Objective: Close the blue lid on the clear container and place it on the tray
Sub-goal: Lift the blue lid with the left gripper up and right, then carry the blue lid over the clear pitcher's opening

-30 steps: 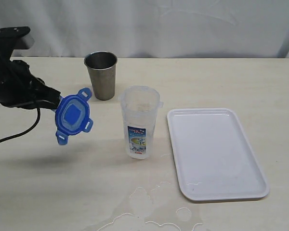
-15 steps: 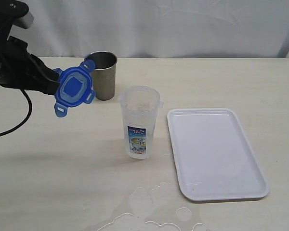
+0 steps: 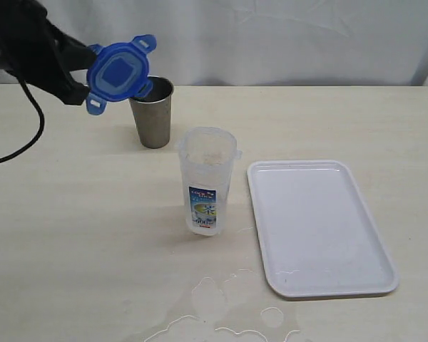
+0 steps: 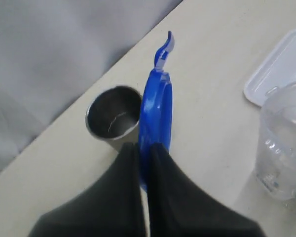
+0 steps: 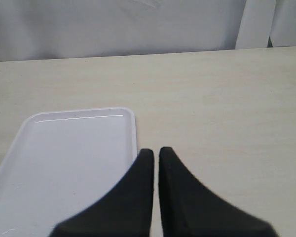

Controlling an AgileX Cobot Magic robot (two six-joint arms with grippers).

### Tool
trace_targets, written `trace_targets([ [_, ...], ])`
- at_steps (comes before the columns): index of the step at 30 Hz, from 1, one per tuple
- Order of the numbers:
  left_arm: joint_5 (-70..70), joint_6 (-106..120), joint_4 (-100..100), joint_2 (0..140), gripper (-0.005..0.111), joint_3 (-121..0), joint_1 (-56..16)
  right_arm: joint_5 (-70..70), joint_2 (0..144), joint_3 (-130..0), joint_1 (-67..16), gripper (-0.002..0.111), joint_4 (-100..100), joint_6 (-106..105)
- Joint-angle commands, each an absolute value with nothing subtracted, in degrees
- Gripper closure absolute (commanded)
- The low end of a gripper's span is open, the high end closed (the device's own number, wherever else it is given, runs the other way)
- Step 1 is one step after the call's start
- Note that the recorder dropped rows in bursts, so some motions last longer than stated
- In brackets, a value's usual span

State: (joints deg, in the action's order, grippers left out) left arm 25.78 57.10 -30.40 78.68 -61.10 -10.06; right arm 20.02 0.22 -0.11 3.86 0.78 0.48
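Note:
My left gripper [image 3: 82, 75] is shut on the edge of the blue lid [image 3: 119, 72], holding it on edge high above the table's far left, beside the steel cup. In the left wrist view the blue lid [image 4: 157, 106] sticks out edge-on from between the black fingers [image 4: 165, 163]. The clear container [image 3: 207, 179] stands upright and uncovered near the table's middle, and its rim [image 4: 286, 138] shows in the left wrist view. The white tray [image 3: 317, 224] lies flat to its right. My right gripper [image 5: 156, 152] is shut on nothing, beside the tray [image 5: 64, 158]'s edge.
A steel cup [image 3: 150, 110] stands behind the container, just below the lifted lid; the cup [image 4: 113, 117] shows in the left wrist view too. A puddle of spilled liquid [image 3: 214, 306] spreads near the table's front edge. A black cable [image 3: 28, 139] hangs from the left arm.
My left gripper has risen and moved right and toward the back with the blue lid, from low over the table to the level of the steel cup's rim. Container and tray have stayed put.

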Motion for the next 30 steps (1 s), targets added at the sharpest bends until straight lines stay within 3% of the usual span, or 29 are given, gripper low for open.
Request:
trace_targets([
  [1,21.19,62.36,-31.49,78.27,0.107,-62.18,-15.36,19.79,0.0,0.0,3.82,0.104,0.91,0.0],
  [15,13.28,75.25,-22.89,79.48,0.107,-62.18,-29.26,19.79,0.0,0.0,3.82,0.104,0.91,0.0],
  [23,2.64,75.25,-16.43,81.93,0.107,-62.18,-30.06,19.79,0.0,0.0,3.82,0.104,0.91,0.0],
  [30,3.34,75.25,-6.21,85.22,0.107,-62.18,-30.06,19.79,0.0,0.0,3.82,0.104,0.91,0.0],
])
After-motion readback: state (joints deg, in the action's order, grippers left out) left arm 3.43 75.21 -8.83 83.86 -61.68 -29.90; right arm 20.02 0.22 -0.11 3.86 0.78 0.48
